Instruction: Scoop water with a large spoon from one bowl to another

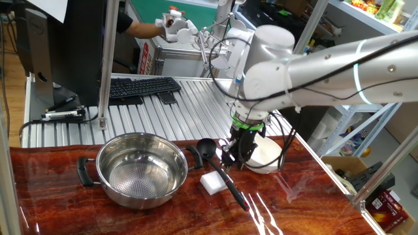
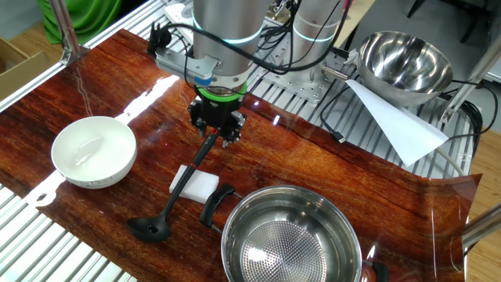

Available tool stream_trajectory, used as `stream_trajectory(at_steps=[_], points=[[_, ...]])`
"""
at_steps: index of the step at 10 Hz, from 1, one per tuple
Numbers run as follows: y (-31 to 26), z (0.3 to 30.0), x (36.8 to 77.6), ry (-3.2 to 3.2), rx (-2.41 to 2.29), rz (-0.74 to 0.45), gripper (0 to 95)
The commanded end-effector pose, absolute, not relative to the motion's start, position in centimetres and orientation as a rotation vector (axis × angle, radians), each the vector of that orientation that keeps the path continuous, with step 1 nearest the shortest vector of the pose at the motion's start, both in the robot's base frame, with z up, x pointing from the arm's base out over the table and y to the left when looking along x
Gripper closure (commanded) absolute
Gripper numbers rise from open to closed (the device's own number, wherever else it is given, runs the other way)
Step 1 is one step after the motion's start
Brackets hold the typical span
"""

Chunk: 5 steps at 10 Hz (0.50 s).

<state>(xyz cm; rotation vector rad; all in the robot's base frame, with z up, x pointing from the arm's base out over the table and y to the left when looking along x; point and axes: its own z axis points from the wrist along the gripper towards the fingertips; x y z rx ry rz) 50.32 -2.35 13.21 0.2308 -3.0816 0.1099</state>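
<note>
The black ladle lies on the table with its cup beside the steel pot's side handle. Its thin handle rests across a white block. My gripper stands right over the handle, open, with its fingers well above it. The white bowl sits on the table just beyond the gripper, partly hidden by it in one fixed view. The pot's perforated bottom shows.
A second steel bowl and a white paper sheet lie on the metal slats behind the table. A keyboard sits at the back left. A metal post rises near the pot. Cables hang by the arm.
</note>
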Motion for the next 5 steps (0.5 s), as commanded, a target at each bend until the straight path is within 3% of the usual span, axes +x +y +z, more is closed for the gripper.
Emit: stream_trajectory(at_steps=[1, 5], points=[[-2.5, 12.8, 50.4, -3.078, 0.232, 0.105, 19.0], [-2.9, 11.6, 50.6, -3.093, 0.24, 0.088, 19.0]])
